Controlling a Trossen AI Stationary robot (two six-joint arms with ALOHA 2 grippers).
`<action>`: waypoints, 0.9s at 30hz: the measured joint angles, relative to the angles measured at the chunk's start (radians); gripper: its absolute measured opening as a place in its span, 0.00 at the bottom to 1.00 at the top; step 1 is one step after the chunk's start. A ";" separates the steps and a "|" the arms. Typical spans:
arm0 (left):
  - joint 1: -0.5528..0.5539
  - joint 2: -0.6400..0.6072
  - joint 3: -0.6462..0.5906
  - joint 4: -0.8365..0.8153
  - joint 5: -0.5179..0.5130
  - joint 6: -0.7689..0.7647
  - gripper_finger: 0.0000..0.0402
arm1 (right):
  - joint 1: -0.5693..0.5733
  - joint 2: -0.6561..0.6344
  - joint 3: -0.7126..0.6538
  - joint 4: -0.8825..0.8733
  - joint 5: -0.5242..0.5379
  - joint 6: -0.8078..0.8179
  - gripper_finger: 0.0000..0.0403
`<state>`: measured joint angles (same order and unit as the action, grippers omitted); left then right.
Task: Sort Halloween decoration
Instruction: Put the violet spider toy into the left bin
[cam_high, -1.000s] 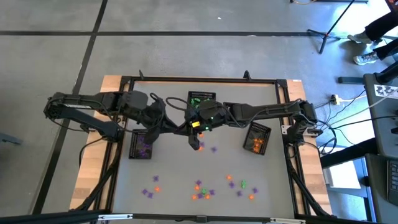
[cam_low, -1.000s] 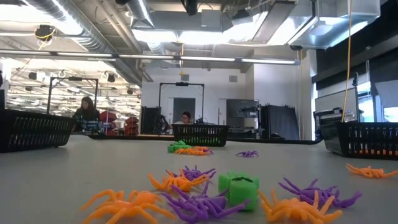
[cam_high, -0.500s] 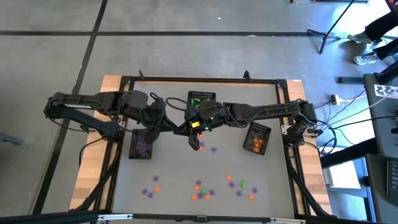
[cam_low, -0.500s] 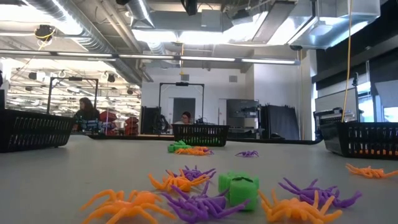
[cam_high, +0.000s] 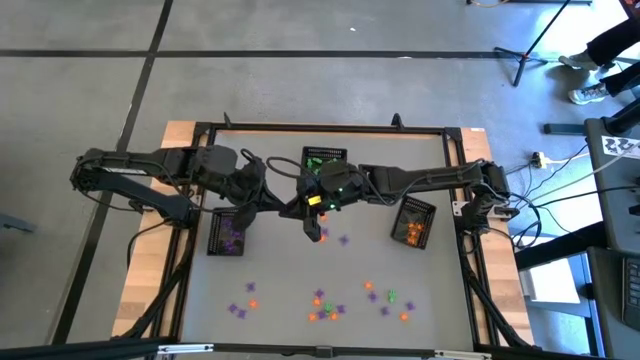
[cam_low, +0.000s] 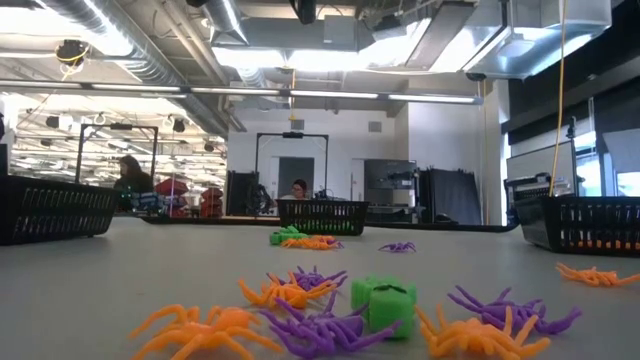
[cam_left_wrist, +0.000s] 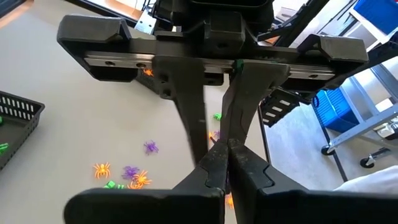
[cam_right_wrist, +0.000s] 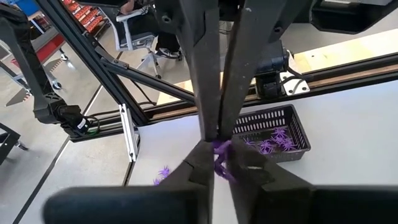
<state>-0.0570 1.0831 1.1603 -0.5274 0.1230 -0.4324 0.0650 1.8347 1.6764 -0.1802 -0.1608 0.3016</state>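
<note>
High over the middle of the table my two grippers meet tip to tip. My left gripper (cam_high: 295, 207) comes from the left and is shut on a purple spider trinket (cam_right_wrist: 221, 151). My right gripper (cam_right_wrist: 222, 171) comes from the right, its fingers slightly apart on either side of the same trinket. Purple, orange and green trinkets (cam_high: 330, 305) lie loose near the table's near edge. An orange one (cam_high: 320, 235) and a purple one (cam_high: 343, 240) lie below the grippers. My left gripper pinches the purple trinket's upper part (cam_right_wrist: 219, 145) between the free ends of its two fingers (cam_right_wrist: 208, 93). The fingers slant down from the table's left. The trinket hangs clear, high above the table. My right gripper: I cannot tell whether its fingers touch the trinket.
Three black mesh baskets stand on the table. The left one (cam_high: 228, 233) holds purple trinkets, the far middle one (cam_high: 323, 160) green ones and the right one (cam_high: 415, 222) orange ones. Bare grey table lies between the baskets and the loose pile.
</note>
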 joint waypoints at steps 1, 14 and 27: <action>0.000 -0.002 0.000 0.000 0.000 0.000 0.00 | 0.000 0.000 0.000 -0.001 0.000 0.000 0.15; -0.001 -0.074 0.000 -0.194 -0.031 -0.030 0.00 | -0.008 -0.012 0.000 -0.152 -0.006 0.000 0.56; -0.005 -0.130 -0.230 -0.542 0.017 -0.233 0.00 | -0.007 -0.014 0.000 -0.206 0.000 0.000 0.53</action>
<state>-0.0620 0.9534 0.9299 -1.0692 0.1398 -0.6653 0.0578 1.8204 1.6768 -0.3859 -0.1612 0.3017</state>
